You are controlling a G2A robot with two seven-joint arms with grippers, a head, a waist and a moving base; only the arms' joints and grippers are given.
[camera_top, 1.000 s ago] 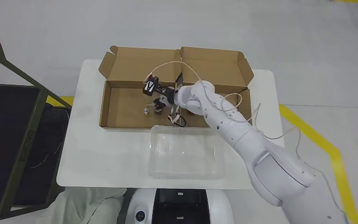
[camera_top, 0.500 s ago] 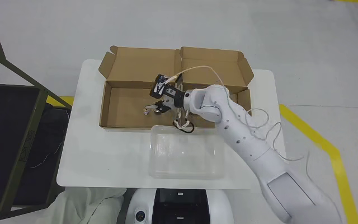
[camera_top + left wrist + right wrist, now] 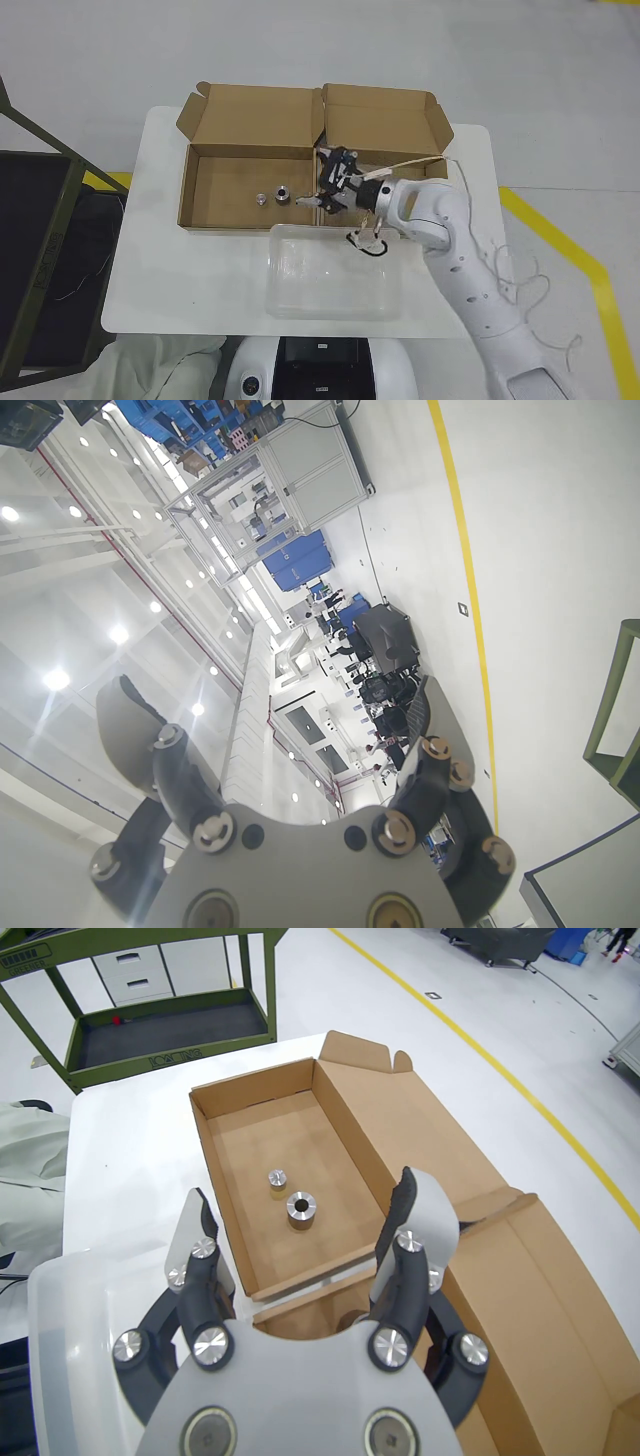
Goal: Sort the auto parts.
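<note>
surface (image 3: 160, 260): white, rounded corners
cart (image 3: 170, 1059): olive green metal frame, dark tray, on the floor beside the surface
floor line (image 3: 555, 230): yellow, angled stripe

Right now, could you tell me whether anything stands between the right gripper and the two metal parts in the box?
Nothing visible does. The open right gripper looks straight at the bushing and small cylinder standing in the cardboard box; only its near wall lies low, beneath the gripper.

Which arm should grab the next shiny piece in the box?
Right. The right gripper is open and hangs close to the cardboard box holding the metal ring and the small metal plug. The left gripper, also open, faces out into the room.
</note>
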